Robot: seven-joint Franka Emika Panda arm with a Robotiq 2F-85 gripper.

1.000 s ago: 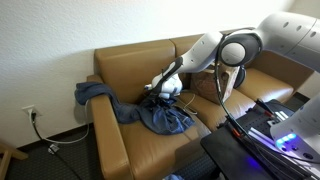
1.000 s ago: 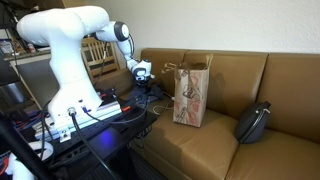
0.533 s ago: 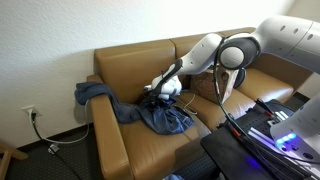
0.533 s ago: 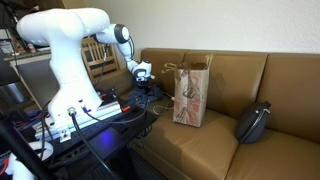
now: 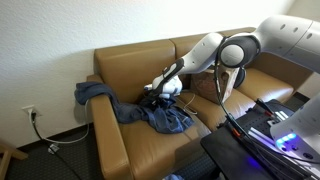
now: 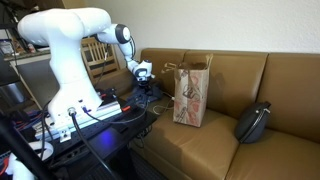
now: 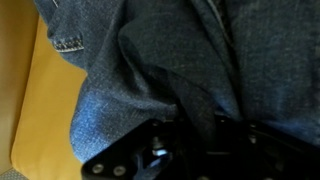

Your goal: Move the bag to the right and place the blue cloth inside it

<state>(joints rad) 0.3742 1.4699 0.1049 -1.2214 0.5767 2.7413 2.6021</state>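
Cloth (image 5: 160,112) heaped directly under the claw (image 5: 160,92), spilling away from it over the seat and armrest of the sofa (image 5: 130,65). In the wrist view, almost nothing but cloth (image 7: 170,60), denim-like and creased, with the dark claw (image 7: 190,150) buried in the folds at the bottom edge. The claw is closing on the cloth.

Bag (image 6: 191,93) upright on the seat, near the claw (image 6: 143,72) but apart from it, mouth facing up. Black rounded thing (image 6: 252,122) farther off, beyond the bag.

Step in hand, as a judgement: getting hold of the cloth. Whether the bag already sits far enough right, impossible to say.

Next: pinch a thick fold firmly, lift until the trailing cloth clears the bag's rim, carry over the mouth, lower inside.
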